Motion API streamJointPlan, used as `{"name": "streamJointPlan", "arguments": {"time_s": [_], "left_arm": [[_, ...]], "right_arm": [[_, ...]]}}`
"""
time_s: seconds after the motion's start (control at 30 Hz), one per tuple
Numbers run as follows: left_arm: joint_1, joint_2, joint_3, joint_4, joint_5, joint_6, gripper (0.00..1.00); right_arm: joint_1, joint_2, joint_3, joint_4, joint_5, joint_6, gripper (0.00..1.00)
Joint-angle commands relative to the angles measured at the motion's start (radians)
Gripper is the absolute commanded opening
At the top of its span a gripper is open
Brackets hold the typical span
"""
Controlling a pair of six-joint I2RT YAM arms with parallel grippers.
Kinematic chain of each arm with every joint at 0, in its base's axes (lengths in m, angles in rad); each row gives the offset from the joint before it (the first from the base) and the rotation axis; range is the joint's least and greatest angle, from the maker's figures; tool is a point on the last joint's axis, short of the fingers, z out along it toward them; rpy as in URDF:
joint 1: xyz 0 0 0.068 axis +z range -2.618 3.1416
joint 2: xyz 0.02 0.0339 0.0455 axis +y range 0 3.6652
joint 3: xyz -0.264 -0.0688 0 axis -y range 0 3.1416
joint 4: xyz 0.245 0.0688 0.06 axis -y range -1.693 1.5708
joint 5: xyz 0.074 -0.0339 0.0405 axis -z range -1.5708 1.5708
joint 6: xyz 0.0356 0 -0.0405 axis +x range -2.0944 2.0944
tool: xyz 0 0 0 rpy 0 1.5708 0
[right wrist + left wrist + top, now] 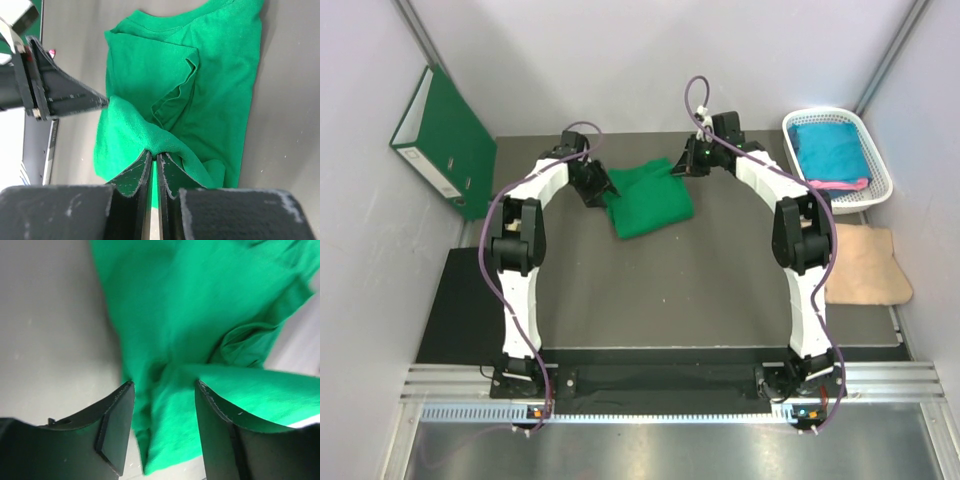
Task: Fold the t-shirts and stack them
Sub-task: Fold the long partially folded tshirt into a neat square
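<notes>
The bright green t-shirt (pixel 648 200) lies partly folded on the dark mat at the back middle. My left gripper (pixel 602 192) is at its left edge, jaws open, with a corner of the green cloth (pixel 200 315) lying between the fingers and not pinched (pixel 164 387). My right gripper (pixel 678 166) is at the shirt's far right corner, shut on a raised fold of the green shirt (pixel 200 65), pinched at the fingertips (pixel 154 155). A teal shirt (pixel 830 150) and a pink one (pixel 842 184) lie in the white basket (pixel 876 150).
A dark green binder (pixel 445 140) leans on the left wall. A beige cloth (pixel 865 265) lies at the right, in front of the basket. The left gripper's finger (pixel 65 95) shows close to the raised fold in the right wrist view.
</notes>
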Motion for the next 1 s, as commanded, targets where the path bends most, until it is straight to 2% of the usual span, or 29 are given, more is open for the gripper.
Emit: {"name": "streamJointPlan", "arguments": {"time_s": [0.0, 0.13, 0.3, 0.57, 0.97], "left_arm": [[0.007, -0.1, -0.083, 0.02, 0.003, 0.011, 0.55], [0.006, -0.129, -0.175, 0.098, 0.034, -0.021, 0.54], [0.001, -0.125, -0.197, 0.133, 0.037, -0.035, 0.45], [-0.002, -0.126, -0.185, 0.196, 0.049, -0.08, 0.45], [-0.003, -0.214, -0.173, 0.146, 0.01, -0.043, 0.43]], "right_arm": [[-0.015, 0.014, 0.01, 0.029, -0.021, 0.007, 0.05], [-0.016, 0.017, 0.01, 0.032, -0.028, 0.015, 0.05], [-0.016, 0.021, 0.002, 0.037, -0.038, 0.021, 0.05], [-0.018, 0.007, -0.013, 0.042, -0.044, 0.021, 0.05], [-0.016, 0.006, -0.015, 0.051, -0.045, 0.035, 0.05]]}}
